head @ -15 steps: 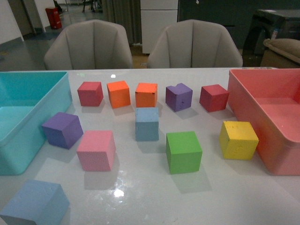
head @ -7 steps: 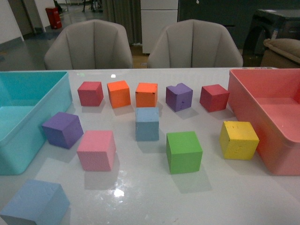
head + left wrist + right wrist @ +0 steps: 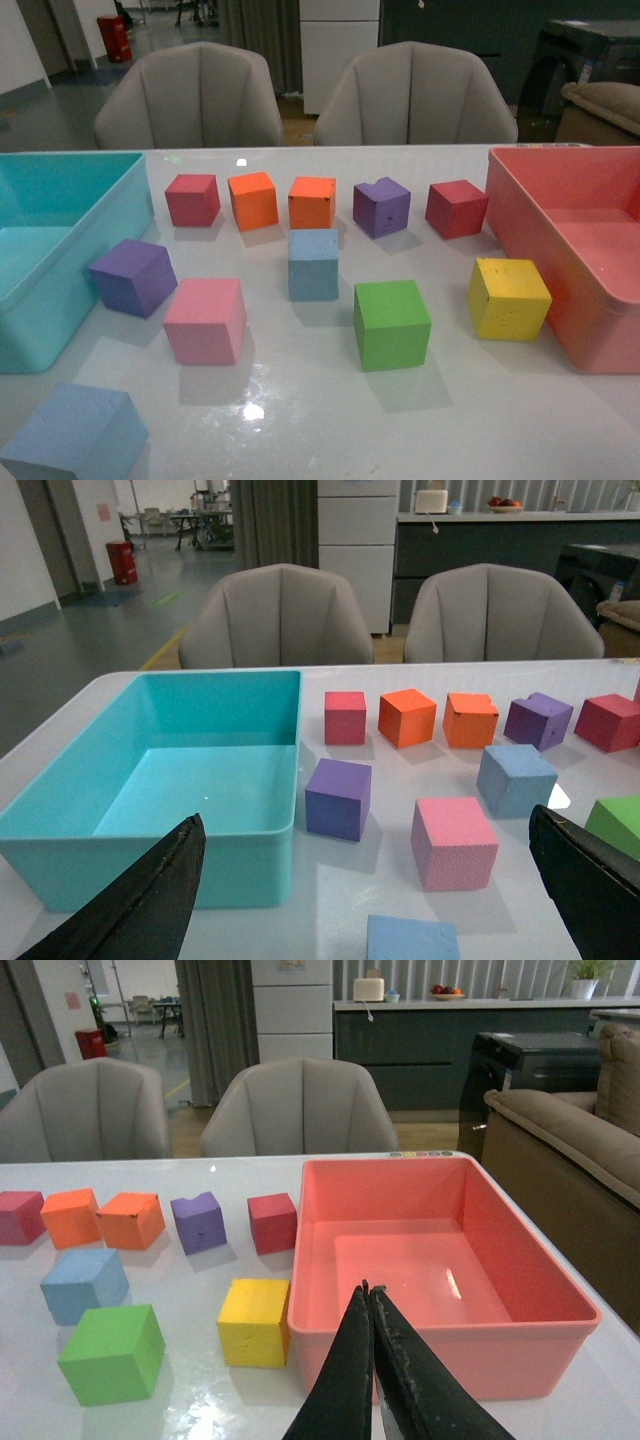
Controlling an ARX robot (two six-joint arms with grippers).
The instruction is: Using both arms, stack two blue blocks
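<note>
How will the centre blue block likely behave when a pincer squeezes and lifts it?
The centre blue block looks like matte, pitted foam: probably light and slightly squashy, not slippery. Its flat faces and square edges suggest it won't roll. On the glossy table, a push would likely slide it rather than tip it.

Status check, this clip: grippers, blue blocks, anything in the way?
Left gripper open, right gripper shut, both empty. Centre blue block and near blue block apart, unstacked. Pink cube lies between them.

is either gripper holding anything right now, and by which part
Nothing is held. The left gripper is open and empty; the right gripper is shut on nothing. Both blue blocks sit free on the table.
</note>
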